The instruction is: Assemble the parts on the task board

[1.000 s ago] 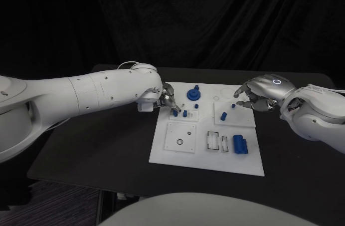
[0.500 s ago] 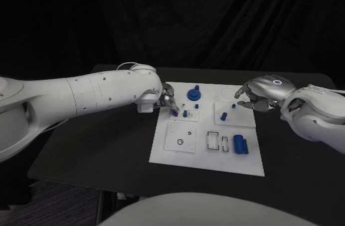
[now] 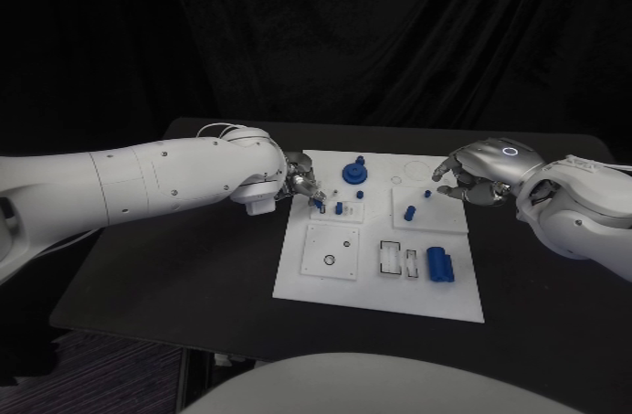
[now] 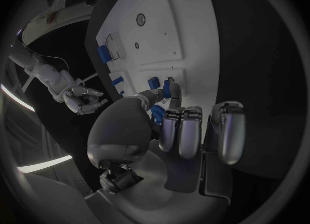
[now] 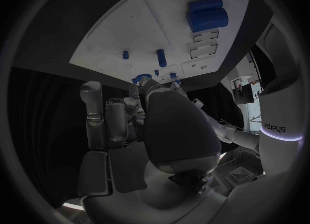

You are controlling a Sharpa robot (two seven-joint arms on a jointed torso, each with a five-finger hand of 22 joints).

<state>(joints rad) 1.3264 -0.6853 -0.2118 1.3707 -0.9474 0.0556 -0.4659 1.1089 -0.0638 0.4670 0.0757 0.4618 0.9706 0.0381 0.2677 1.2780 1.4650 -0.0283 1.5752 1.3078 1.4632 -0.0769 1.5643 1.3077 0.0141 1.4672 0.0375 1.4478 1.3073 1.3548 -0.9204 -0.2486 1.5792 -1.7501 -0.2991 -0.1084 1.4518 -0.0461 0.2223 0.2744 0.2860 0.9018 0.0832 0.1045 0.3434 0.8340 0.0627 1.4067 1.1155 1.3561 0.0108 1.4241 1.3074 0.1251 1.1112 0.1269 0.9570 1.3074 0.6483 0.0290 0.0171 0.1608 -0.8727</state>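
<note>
The task board [image 3: 345, 281] lies in the middle of the black table [image 3: 172, 268], a white plate with several recessed panels. The left hand [image 3: 300, 182] sits at the board's far left edge, fingertips down at a small blue peg [image 3: 321, 207]; whether it grips the peg I cannot tell. The right hand [image 3: 471, 178] hovers over the far right corner, fingers curled apart and holding nothing. A large round blue part [image 3: 354, 172] stands at the far middle. Two blue cylinders [image 3: 440, 264] lie side by side in the near right area, beside rectangular slots [image 3: 393, 257]. A short blue pin [image 3: 410, 213] stands in the far right panel.
</note>
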